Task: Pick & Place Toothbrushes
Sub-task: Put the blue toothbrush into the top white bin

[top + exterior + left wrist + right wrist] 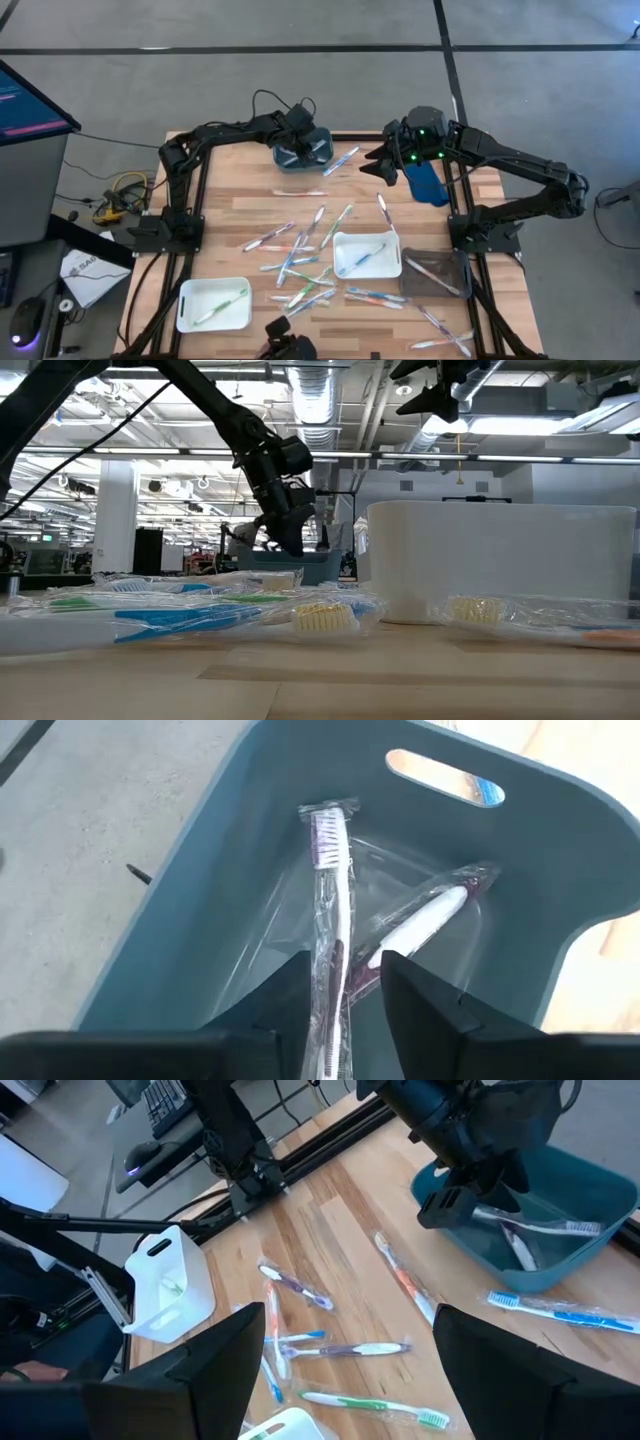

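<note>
While my left gripper (342,982) hangs over the blue bin (303,150) at the table's far edge, its fingers stand a little apart with a purple brush (331,920) lying between them and a second wrapped one (425,917) crossing beside it, both already down in the bin; whether the pads touch the wrapper I cannot tell, so I would open fully and lift straight up (no sideways drag, or the wrapper comes along); my right gripper (340,1370) waits high over the far right of the table, jaws wide and empty. Counting from above: two brushes in the blue bin, one in each of the two white bins (367,255), one across the dark tray (437,275), and roughly twenty loose toothbrushes (300,270) mid-table.
</note>
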